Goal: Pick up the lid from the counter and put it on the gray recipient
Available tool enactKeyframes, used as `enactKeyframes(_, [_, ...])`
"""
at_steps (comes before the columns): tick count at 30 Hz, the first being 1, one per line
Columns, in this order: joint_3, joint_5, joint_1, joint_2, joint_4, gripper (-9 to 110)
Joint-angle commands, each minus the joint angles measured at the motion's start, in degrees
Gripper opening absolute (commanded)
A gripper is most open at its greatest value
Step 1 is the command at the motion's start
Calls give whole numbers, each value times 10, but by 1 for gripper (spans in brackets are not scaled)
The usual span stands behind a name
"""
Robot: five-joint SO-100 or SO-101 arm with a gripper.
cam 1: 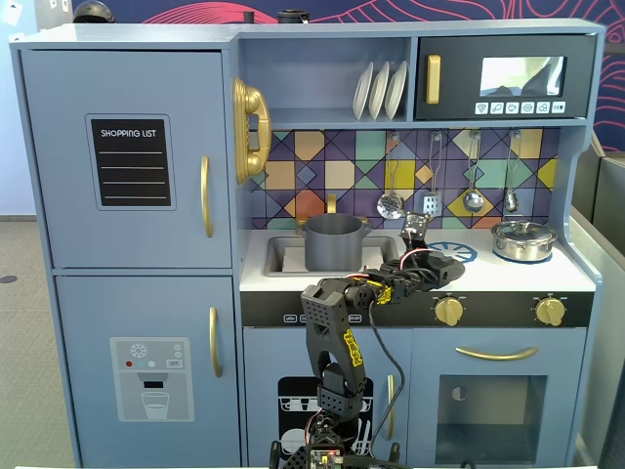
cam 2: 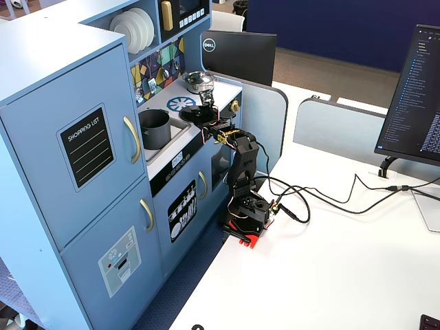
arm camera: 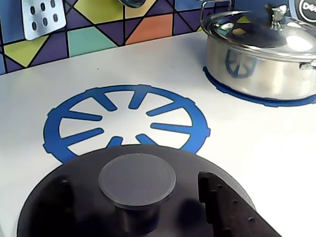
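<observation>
While a fixed view places the gray recipient (cam 1: 335,242) in the sink, we see in the wrist view the lid (arm camera: 136,197) at the counter (arm camera: 256,148), its knob between the end effector's (arm camera: 138,200) open jaws.

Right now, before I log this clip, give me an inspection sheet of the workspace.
Surface: white toy-kitchen counter with a blue burner ring printed on it.
Job's things: flat dark-gray lid with central knob, close under the wrist camera; matte gray cylindrical pot in the sink, uncovered.
Clutter: shiny silver lidded pot on the second burner; utensils hanging on the backsplash.
Gripper: gripper at the lid; jaw state unclear.
Cables: black leads trail from the arm's base.
Surroundings: monitor on the desk.
</observation>
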State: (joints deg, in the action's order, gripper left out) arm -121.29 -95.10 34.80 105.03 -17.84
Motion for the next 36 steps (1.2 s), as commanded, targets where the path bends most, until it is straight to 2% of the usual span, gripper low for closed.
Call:
enactKeyframes(1, [35, -10, -2, 3, -15, 9])
enactKeyframes(3, [33, -12, -4, 3, -15, 0])
enactKeyframes(16, [27, -10, -28, 62, -8, 0])
enactKeyframes(26, [123, -30, -49, 149, 104, 0])
enactKeyframes(36, [185, -5, -134, 247, 238, 0])
